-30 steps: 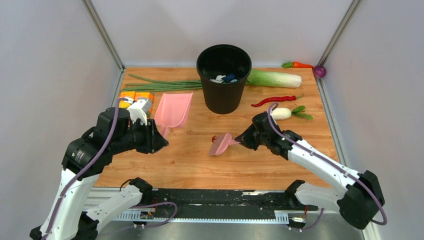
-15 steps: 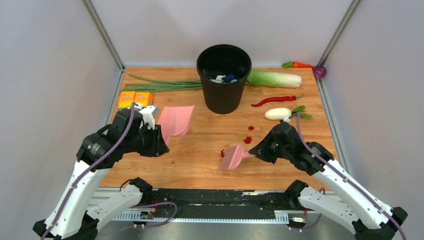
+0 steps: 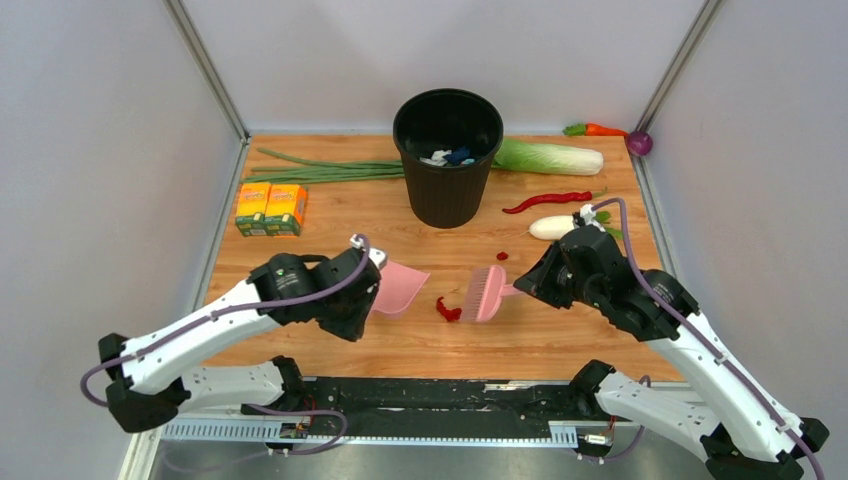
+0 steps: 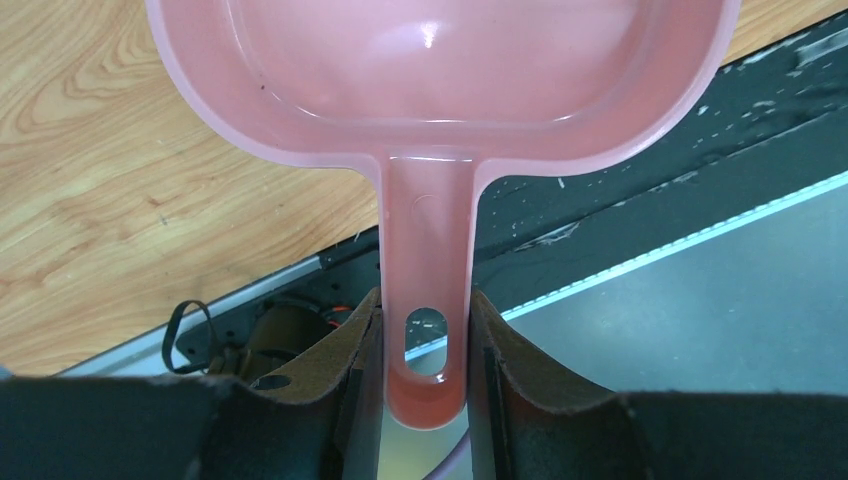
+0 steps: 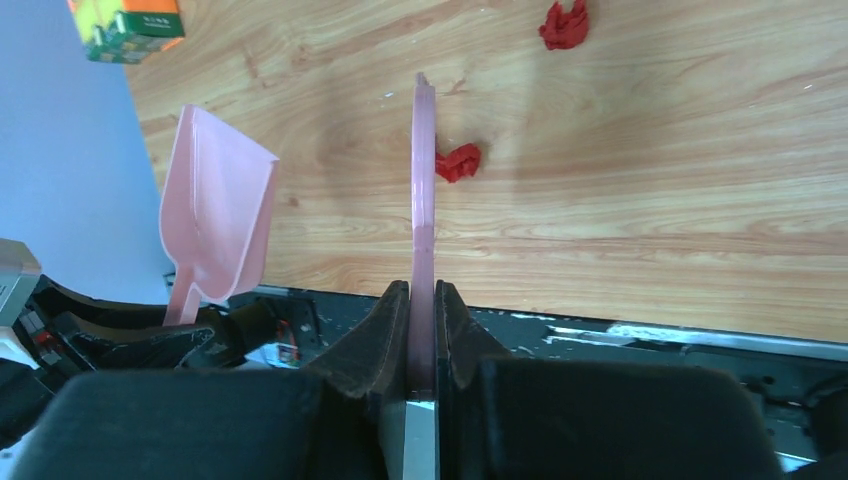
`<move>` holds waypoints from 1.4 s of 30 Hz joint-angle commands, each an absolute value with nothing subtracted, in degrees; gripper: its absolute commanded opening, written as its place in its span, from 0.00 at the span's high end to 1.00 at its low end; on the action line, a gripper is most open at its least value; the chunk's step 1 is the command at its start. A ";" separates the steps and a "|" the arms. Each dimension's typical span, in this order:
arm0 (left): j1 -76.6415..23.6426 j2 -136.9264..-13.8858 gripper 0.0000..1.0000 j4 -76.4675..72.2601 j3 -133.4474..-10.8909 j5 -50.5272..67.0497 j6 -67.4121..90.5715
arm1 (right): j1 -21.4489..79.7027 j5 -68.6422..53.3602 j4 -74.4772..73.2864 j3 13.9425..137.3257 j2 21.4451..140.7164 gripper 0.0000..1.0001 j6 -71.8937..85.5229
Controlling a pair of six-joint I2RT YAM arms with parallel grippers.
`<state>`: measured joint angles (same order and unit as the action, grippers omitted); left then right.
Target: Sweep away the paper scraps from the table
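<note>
My left gripper [image 3: 368,288] is shut on the handle of the pink dustpan [image 3: 398,288], whose scoop [image 4: 440,70] fills the left wrist view above the fingers [image 4: 350,360]. My right gripper [image 3: 528,287] is shut on the handle of a pink brush [image 3: 486,292], seen edge-on in the right wrist view [image 5: 423,200]. A clump of red paper scraps [image 3: 446,310] lies between the dustpan mouth and the brush; it shows beside the brush [image 5: 458,161]. Another red scrap [image 3: 502,256] lies farther back [image 5: 564,24]. The table [image 3: 330,345] is light wood.
A black bin [image 3: 447,150] with white and blue scraps stands at the back centre. Green onions [image 3: 320,168], a cabbage [image 3: 552,157], a red chili [image 3: 548,201], a white radish [image 3: 556,226], a carrot [image 3: 600,129] and two orange boxes [image 3: 271,208] lie around.
My left arm has carried the dustpan from the left side toward the centre, down near the scraps. My right arm has moved the brush back and to the right. The red scraps are still on the table.
</note>
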<state>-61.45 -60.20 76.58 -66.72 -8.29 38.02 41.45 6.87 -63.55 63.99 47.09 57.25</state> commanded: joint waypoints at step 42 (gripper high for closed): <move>-76.03 -85.60 1.00 66.53 -60.20 -8.44 28.04 | 46.40 5.89 -57.05 80.06 82.69 1.00 19.87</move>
<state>-75.68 -84.23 68.38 -59.31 -9.89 30.96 44.62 7.99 -61.87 76.12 80.29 24.75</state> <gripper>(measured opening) 0.376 0.115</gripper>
